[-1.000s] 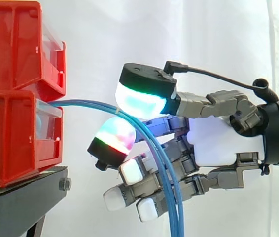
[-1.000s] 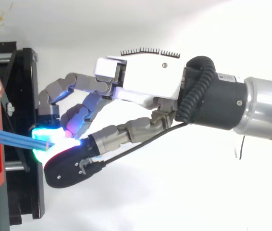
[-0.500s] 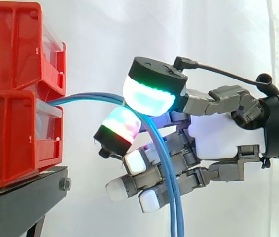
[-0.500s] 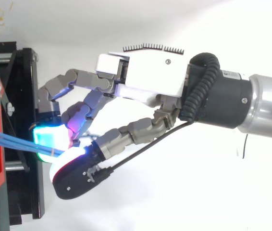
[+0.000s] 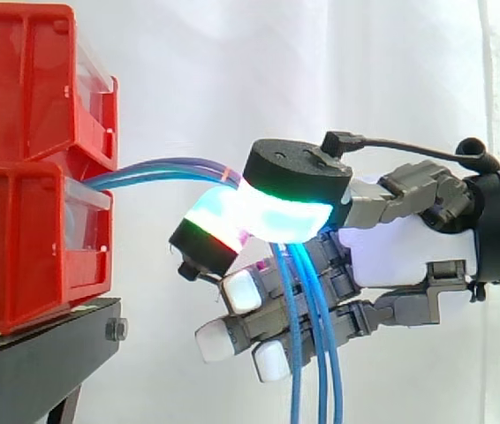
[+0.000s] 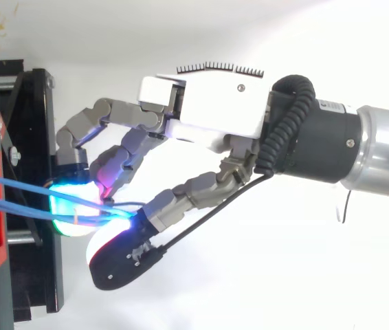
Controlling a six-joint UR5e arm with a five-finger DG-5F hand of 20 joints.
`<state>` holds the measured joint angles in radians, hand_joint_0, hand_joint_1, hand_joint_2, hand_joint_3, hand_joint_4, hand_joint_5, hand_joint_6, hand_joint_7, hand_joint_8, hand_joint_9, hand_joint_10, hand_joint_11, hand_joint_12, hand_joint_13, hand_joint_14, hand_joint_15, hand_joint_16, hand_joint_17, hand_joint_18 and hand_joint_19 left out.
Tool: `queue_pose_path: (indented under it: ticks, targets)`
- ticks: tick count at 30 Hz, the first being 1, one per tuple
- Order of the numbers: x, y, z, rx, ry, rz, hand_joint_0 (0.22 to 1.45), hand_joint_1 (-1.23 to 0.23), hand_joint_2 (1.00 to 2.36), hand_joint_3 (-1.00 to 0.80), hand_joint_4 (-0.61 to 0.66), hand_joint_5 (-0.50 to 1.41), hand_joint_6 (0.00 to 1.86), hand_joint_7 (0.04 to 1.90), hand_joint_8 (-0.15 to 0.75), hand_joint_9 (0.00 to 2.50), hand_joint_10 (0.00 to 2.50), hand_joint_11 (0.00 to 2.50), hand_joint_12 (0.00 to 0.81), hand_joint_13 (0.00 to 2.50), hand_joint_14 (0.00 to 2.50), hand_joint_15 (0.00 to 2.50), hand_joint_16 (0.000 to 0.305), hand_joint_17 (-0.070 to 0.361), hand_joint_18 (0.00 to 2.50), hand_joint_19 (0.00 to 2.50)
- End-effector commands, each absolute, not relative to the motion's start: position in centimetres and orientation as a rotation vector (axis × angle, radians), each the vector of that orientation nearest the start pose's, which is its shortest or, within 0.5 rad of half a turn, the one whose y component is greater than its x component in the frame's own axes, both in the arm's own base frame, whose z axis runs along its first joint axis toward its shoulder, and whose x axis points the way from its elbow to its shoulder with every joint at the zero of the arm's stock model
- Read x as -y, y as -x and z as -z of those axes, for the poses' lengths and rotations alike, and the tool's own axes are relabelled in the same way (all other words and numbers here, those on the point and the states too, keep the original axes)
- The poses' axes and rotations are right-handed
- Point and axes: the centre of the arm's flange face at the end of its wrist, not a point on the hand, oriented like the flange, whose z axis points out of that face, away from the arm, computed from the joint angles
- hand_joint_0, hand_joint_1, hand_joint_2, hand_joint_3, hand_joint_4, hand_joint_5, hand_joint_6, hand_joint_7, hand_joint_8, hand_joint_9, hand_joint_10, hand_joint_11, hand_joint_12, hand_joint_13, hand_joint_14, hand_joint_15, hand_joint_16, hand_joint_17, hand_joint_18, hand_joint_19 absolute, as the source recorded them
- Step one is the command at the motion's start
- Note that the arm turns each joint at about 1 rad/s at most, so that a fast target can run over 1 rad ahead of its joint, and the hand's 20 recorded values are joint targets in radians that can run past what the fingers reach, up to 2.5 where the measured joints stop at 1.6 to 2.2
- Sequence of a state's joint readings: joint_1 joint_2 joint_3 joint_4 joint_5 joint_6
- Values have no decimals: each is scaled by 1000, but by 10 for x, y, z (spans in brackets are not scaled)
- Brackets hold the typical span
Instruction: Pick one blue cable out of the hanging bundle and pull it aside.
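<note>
Starting far out beyond the fingertips, two red bins (image 5: 20,203) are sitting stacked on the black stand (image 5: 47,340), clear fronts facing the hand, and what is lying inside them I cannot make out. From the gap where the upper bin meets the lower one, the blue cables (image 5: 157,168) are coming out and running close to level toward the hand, long axis pointing at its pinching fingertips. In the top view they are drawing together as they approach, one strand riding separate from the rest. Now at the hand (image 5: 400,261) itself: the thumb and one finger are curling in, their glowing pads (image 5: 285,216) pressing together with the cables caught between them. Right there the cables are bending over and dropping straight down in front of the remaining fingers, hanging vertical past the bottom of the side view, white curtain (image 5: 232,71) behind.
</note>
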<state>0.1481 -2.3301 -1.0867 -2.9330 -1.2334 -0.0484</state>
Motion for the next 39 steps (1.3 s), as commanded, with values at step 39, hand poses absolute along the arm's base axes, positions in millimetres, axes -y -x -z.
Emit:
queue_pose_path:
  ticks: [39]
  targets:
    - [53,-773,-258,-1149,-1295,-989,657,-924,1018,-252,83,-115,897,1148,300,1138,16,547,340,884,20,515,43,98,867,665]
